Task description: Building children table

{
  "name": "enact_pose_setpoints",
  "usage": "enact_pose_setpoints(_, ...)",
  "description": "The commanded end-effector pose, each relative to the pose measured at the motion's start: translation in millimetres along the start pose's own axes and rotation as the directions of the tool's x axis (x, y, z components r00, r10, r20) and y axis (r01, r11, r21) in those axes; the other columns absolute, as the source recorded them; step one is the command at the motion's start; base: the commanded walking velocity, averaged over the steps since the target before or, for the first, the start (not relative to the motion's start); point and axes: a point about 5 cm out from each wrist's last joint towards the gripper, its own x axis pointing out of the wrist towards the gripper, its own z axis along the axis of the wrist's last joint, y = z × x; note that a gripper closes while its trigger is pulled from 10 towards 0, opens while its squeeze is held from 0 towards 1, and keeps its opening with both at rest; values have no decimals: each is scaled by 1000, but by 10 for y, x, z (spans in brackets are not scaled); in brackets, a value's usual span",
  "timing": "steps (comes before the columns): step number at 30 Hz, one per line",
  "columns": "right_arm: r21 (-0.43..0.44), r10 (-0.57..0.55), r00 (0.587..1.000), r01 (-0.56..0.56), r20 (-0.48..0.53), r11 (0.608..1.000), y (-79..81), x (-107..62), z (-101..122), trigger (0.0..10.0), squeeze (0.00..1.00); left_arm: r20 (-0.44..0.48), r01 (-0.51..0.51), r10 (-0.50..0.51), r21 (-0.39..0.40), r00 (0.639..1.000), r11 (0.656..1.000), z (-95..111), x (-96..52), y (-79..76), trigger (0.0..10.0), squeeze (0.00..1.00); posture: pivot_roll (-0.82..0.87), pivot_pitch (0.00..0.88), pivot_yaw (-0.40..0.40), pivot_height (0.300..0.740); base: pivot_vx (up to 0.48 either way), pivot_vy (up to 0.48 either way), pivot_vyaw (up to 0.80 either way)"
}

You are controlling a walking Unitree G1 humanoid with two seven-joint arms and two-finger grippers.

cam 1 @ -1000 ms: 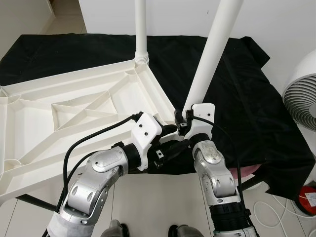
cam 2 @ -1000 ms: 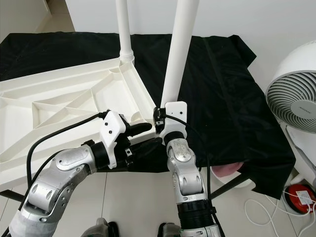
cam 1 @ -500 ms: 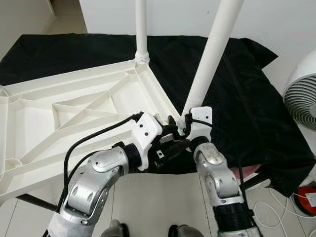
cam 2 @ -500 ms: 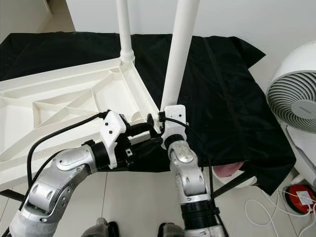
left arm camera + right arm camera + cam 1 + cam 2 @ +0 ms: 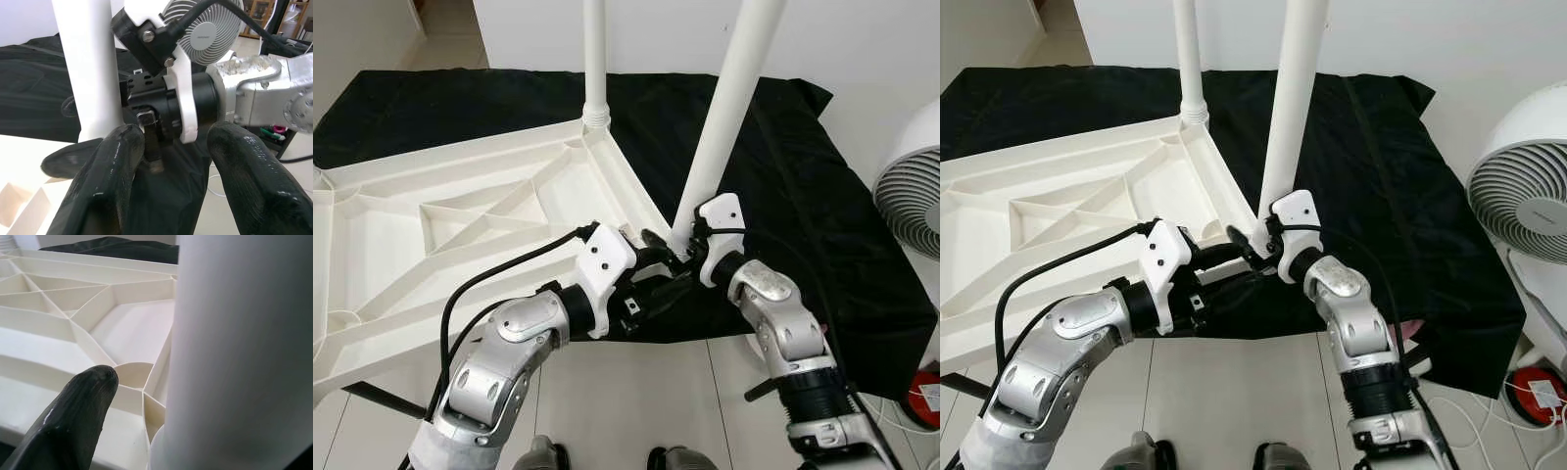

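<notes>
- A white plastic children's table top [image 5: 460, 215] lies upside down on a black cloth [image 5: 783, 176] that covers the counter. Its underside faces up and shows a web of raised ribs forming triangular cells.
- A smooth, round white plastic leg [image 5: 594, 59] stands upright in the far corner socket of the table top.
- A second, thicker-looking white tube leg [image 5: 724, 117] rises from the near right corner of the table top, leaning slightly to the right.
- The right tool [image 5: 677, 245] is at the foot of this second leg, right where it meets the corner. In the right wrist view one black finger [image 5: 68, 416] lies just beside the leg, over the ribbed corner. The second finger is hidden, so I cannot tell how wide this tool is set.
- The left tool [image 5: 656, 279] sits at the near edge of the same corner, just left of the right tool. Its two matte black rubbery fingers [image 5: 117, 171] are spread wide, holding nothing.
- A round white floor fan [image 5: 1523, 201] with a slatted grille stands on the right, past the counter. Its hub carries small writing, too small to read.
- A red round object [image 5: 1533, 387] with white cables lies on the pale tiled floor [image 5: 626, 401] at near right.
</notes>
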Motion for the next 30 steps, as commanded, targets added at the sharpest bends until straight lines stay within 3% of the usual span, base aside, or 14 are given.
enact_pose_setpoints(1, -16, 44, 999, -44, 17, 999, -55, 21, 37, 10000, 0, -3, -42, 42, 0, 999, 999, -12, 5, 22, 10000, 0, -26, 92, 12, 740, 0, 0, 0)
enact_pose_setpoints(8, -61, 150, 989, -150, -14, 987, -176, 55, -8, 10000, 0, -2, -39, 39, 5, 999, 999, 3, 9, 36, 10000, 0, -26, 88, 22, 740, 0, 0, 0)
enact_pose_setpoints(11, -67, 207, 976, -212, -68, 975, -171, 36, -110, 10000, 0, -6, -41, 41, 10, 999, 999, 3, 0, 45, 10000, 0, -22, 89, 21, 740, 0, 0, 0)
enact_pose_setpoints(18, -52, 268, 959, -273, -91, 961, -137, 17, -214, 10000, 0, -8, -44, 44, 11, 999, 999, 7, -15, 47, 10000, 0, -14, 91, 23, 740, 0, 0, 0)
enact_pose_setpoints(20, -50, 269, 959, -275, -92, 960, -137, 16, -234, 6980, 0, -9, -47, 47, 11, 999, 999, 7, -17, 54, 10000, 0, -14, 91, 23, 740, 0, 0, 0)
enact_pose_setpoints(22, -48, 270, 959, -275, -91, 960, -140, 16, -238, 6980, 0, -9, -48, 49, 11, 999, 999, 7, -18, 58, 10000, 0, -14, 91, 23, 740, 0, 0, 0)
enact_pose_setpoints(23, -49, 273, 958, -278, -86, 959, -149, 16, -240, 2196, 0, -9, -49, 49, 11, 999, 999, 10, -20, 60, 10000, 0, -12, 95, 26, 740, 0, 0, 0)
enact_pose_setpoints(24, -49, 273, 958, -278, -86, 959, -149, 16, -240, 2196, 0, -9, -49, 49, 11, 999, 999, 10, -20, 60, 10000, 0, -12, 95, 26, 740, 0, 0, 0)
enact_pose_setpoints(25, -51, 278, 957, -283, -81, 958, -159, 16, -244, 0, 0, -9, -48, 48, 12, 999, 999, 12, -21, 59, 10000, 0, -12, 95, 26, 740, 0, 0, 0)
enact_pose_setpoints(29, -40, 275, 959, -278, -73, 960, -176, 7, -256, 0, 0, -9, -46, 46, 13, 999, 999, 16, -19, 57, 10000, 0, -13, 98, 24, 740, 0, 0, 0)
enact_pose_setpoints(30, -32, 262, 963, -265, -68, 964, -182, -2, -260, 10000, 0, -8, -47, 47, 11, 999, 999, 16, -17, 56, 10000, 0, -12, 100, 21, 740, 0, 0, 0)
